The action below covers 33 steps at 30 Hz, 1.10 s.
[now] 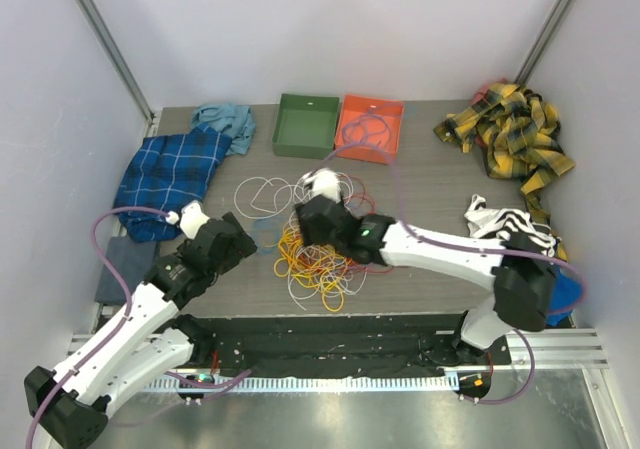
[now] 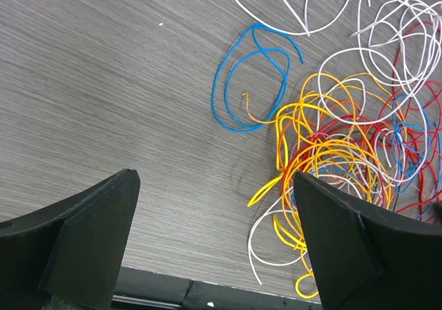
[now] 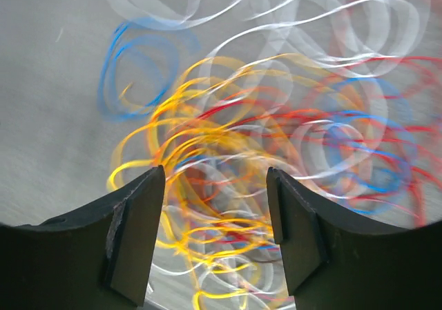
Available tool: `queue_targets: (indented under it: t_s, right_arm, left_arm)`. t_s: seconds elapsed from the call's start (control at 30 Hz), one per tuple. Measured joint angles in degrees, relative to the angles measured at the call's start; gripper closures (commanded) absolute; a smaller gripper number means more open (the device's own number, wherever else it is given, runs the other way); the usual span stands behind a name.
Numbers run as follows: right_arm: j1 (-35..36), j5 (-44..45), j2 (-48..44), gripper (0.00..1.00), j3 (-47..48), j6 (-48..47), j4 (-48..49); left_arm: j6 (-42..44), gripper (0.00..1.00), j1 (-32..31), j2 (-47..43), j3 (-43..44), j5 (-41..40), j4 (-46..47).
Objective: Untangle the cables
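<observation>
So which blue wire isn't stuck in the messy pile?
The blue cable looped just left of the tangle; the other blue one is buried among red and white wires.

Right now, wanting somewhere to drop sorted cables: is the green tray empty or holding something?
Empty. The top view shows only the green tray and its bare floor inside its walls; nothing lies in it.

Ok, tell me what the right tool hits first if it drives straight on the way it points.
The right tool would most likely meet the yellow and orange cables first; its view is blurred, so depth is uncertain.
</observation>
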Motion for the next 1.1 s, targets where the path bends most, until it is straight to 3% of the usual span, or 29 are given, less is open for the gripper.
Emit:
queue_targets:
  t_s: [0.07,0.17,0.23,0.3,0.67,1.1]
  right_arm:
    - [-4.02,0.68,-4.52,0.40,-2.05,2.27,-0.31]
    - [-17.03,-1.22,-9.66,0.49,-6.62,5.77,0.35]
    - [-26.73,-1.97,-9.79,0.50,-9.29,7.41,0.70]
    - [-30.88,-2.32,-7.98,0.50,-10.19,8.11,0.24]
    - [-31.61,-5.53,7.26,0.50,-4.26,7.98,3.02]
    - [-35.41,-6.97,15.47,0.52,-0.35,7.78,5.33]
  left_arm:
    - [0.00,0.00,0.02,0.55,-0.02,0.07,0.11]
    - [-0.02,0.00,0.02,1.68,-0.17,0.79,0.81]
    - [-0.07,0.00,0.02,2.73,-0.44,1.44,1.66]
    - [-0.13,0.00,0.00,3.56,-0.81,2.10,2.45]
    - [-0.11,0.00,0.02,5.53,-1.16,3.98,4.37]
    - [1.33,0.00,0.00,8.79,-1.16,3.91,5.35]
